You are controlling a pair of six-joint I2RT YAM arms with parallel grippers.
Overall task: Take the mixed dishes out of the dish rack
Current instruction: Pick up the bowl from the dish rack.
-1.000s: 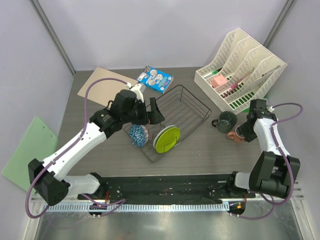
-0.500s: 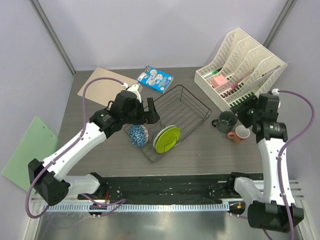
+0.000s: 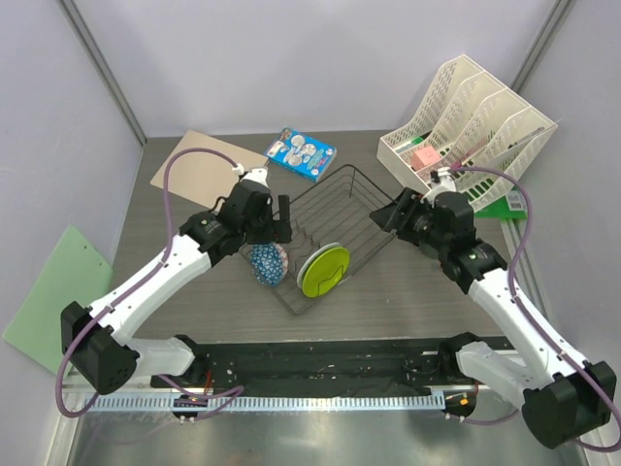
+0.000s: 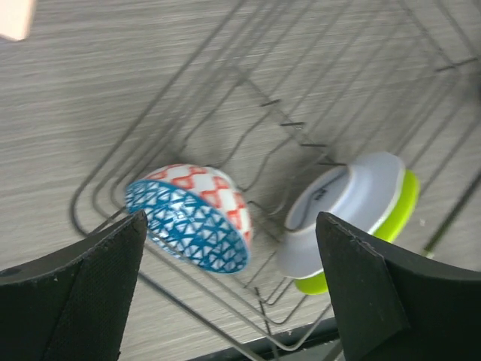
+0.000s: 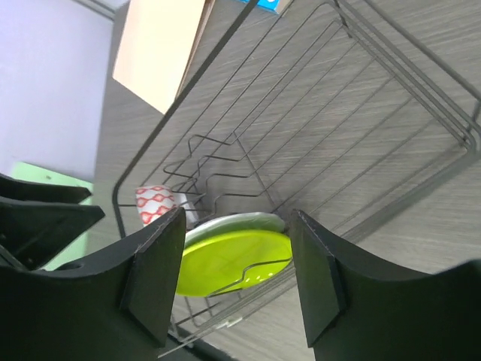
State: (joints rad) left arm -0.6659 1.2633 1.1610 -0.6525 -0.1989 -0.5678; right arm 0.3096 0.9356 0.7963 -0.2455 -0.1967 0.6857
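The left hand (image 4: pixel 231 226) is spread wide and empty above the blue speckled bowl (image 4: pixel 192 218), which is tipped on its side in a corner of the dish rack (image 3: pixel 349 209). The right hand (image 5: pixel 237 218), also apart and empty, is aimed at the lime-green plate (image 5: pixel 225 259), which is leant against the white plate (image 4: pixel 346 199). All are judged stiff, slippery and breakable. Rims are best pinched.

Plates (image 3: pixel 323 270) in rack (image 3: pixel 351 208), bowl (image 3: pixel 267 262) just left

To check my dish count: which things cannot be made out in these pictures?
Mug: top view, right arm hides all but an edge.
Cup: in no view; perhaps under the right arm, cannot tell.
White plate: top view, green plate hides nearly all.
Bowl: right wrist view, gripper finger covers most.
Packet: right wrist view, cut off by top edge.
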